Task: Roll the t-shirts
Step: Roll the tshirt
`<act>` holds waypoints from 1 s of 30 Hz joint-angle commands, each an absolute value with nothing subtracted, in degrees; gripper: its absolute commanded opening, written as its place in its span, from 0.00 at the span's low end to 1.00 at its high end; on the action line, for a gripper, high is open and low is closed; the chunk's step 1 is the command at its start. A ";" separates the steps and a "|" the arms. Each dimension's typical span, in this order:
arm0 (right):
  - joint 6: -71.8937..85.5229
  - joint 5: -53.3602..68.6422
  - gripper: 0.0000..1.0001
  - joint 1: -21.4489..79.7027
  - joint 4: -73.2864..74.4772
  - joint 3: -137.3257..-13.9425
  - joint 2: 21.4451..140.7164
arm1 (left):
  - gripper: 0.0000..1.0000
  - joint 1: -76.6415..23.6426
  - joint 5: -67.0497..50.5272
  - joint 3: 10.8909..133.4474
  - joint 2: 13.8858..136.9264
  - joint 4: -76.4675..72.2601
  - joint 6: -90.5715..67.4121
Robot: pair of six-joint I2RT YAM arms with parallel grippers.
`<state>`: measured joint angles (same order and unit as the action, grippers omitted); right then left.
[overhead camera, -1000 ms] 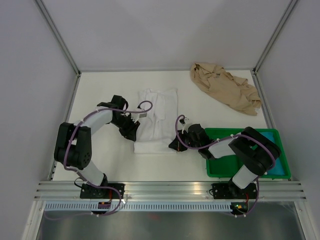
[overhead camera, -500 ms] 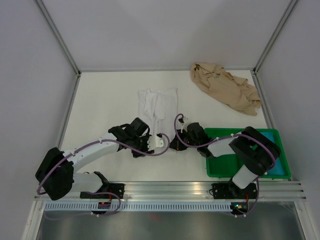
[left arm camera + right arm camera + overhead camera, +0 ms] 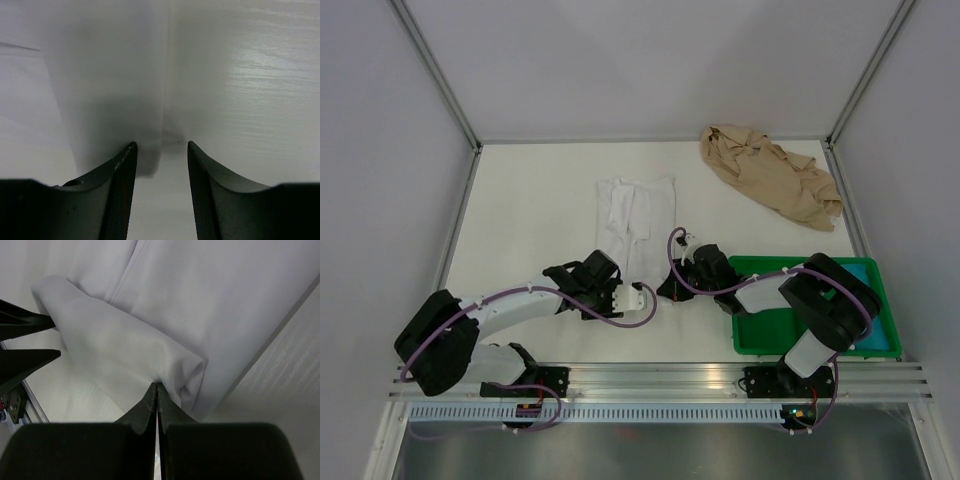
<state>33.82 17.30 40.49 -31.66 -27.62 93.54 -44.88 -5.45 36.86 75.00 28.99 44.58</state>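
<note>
A long, folded white cotton t-shirt point(image 3: 638, 212) lies on the middle of the white tabletop point(image 3: 535, 200), with its near end rolled into a short tube point(image 3: 125, 350). The left gripper point(image 3: 638, 296) sits at the roll's left end, fingers spread, holding nothing. The right gripper point(image 3: 668, 290) has its fingers pressed together, tips against the roll's right end; whether cloth is caught between them cannot be told. A crumpled tan-beige cotton t-shirt point(image 3: 770, 175) lies at the far right corner. A green plastic tray point(image 3: 760, 338) sits at the near right edge.
</note>
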 commanded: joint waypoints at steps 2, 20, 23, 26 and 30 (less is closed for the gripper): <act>31.73 17.58 0.00 39.90 -28.21 -28.48 92.64 | 0.50 -45.26 -0.80 35.16 75.93 23.92 47.63; 21.03 21.88 0.18 39.55 -24.88 -29.18 82.47 | 0.02 -44.39 -0.26 34.54 76.13 20.74 47.29; 5.75 13.79 0.34 43.38 -11.69 -33.89 76.40 | 0.02 -41.33 -7.33 40.13 74.88 28.52 45.45; -2.41 13.00 0.38 46.74 -8.26 -34.46 73.58 | 0.02 -39.82 -10.09 42.36 74.97 30.85 45.44; -16.06 14.16 0.48 50.97 -10.99 -26.22 63.58 | 0.02 -37.44 -13.00 44.03 74.97 33.04 45.79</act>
<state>-0.25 15.51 48.77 -13.02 -30.20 69.95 -38.48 -7.79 41.65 76.29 29.41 46.96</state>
